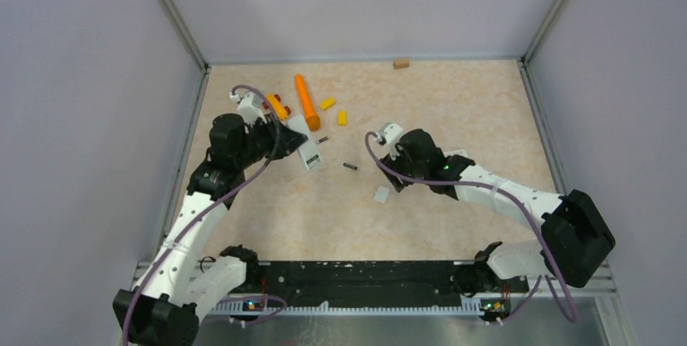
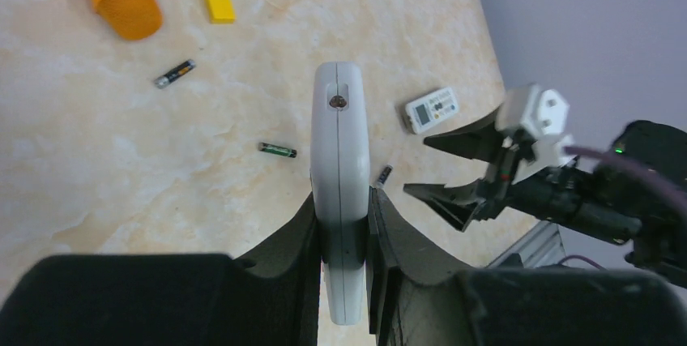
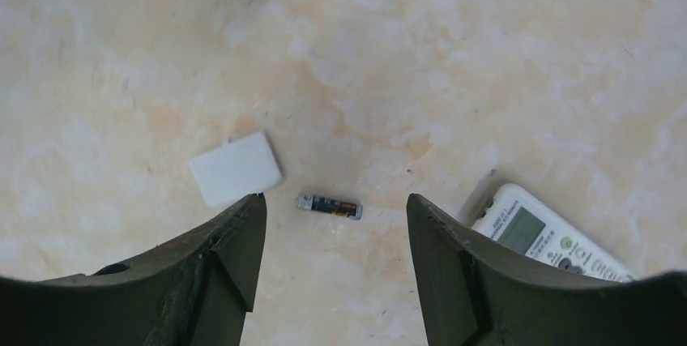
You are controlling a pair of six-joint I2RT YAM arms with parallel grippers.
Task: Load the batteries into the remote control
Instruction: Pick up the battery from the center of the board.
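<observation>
Now the left gripper [image 2: 340, 200] clamps a white remote [image 2: 340, 139] while the right gripper [image 3: 334, 200] gapes wide, apparently over a battery [image 3: 328, 206].

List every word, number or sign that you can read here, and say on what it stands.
No text here can be read.
Flat remote: print around its screen and buttons, too small to read.
Battery: label, too blurred to read.
Held remote: no text shows on it.
</observation>
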